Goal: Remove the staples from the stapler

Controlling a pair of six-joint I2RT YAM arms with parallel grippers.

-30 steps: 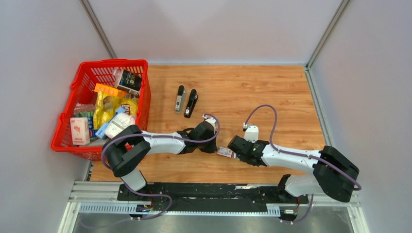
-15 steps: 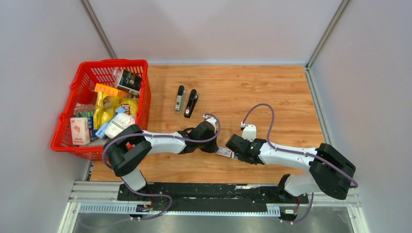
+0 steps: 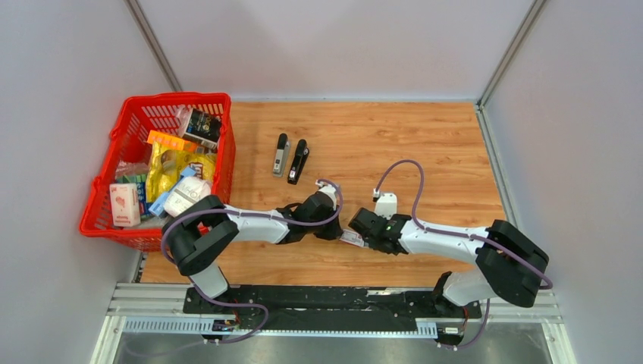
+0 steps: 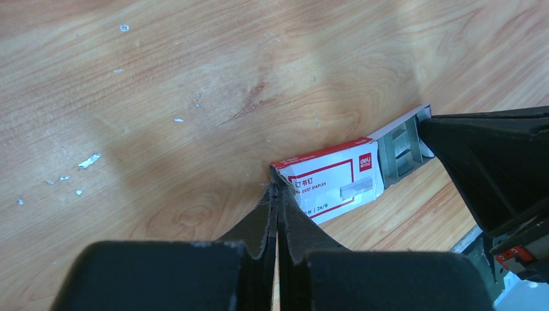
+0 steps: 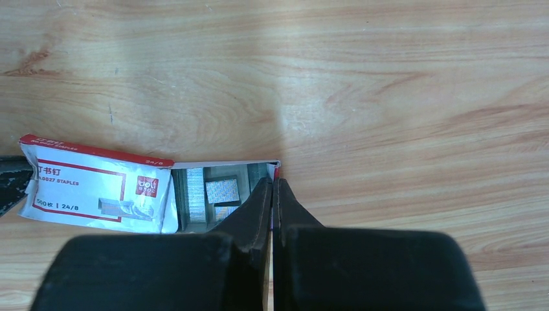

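One grey and one black stapler (image 3: 281, 154) (image 3: 298, 160) lie side by side at mid-table, away from both arms. A small red-and-white staple box (image 3: 350, 237) (image 4: 330, 184) (image 5: 97, 188) lies on the wood between the grippers. My left gripper (image 3: 337, 230) (image 4: 275, 188) is shut on the box's left corner. My right gripper (image 3: 362, 236) (image 5: 273, 181) is shut on the end wall of the box's pulled-out inner tray. Silvery staples (image 5: 194, 194) (image 4: 401, 152) show inside that open tray.
A red basket (image 3: 174, 97) full of packets stands at the table's left edge. Small pale specks (image 4: 89, 160) lie on the wood left of the box. Grey walls close in the table's back and sides.
My right gripper has moved left toward the left gripper, so less of the box shows between them. The left arm and the staplers have hardly moved.
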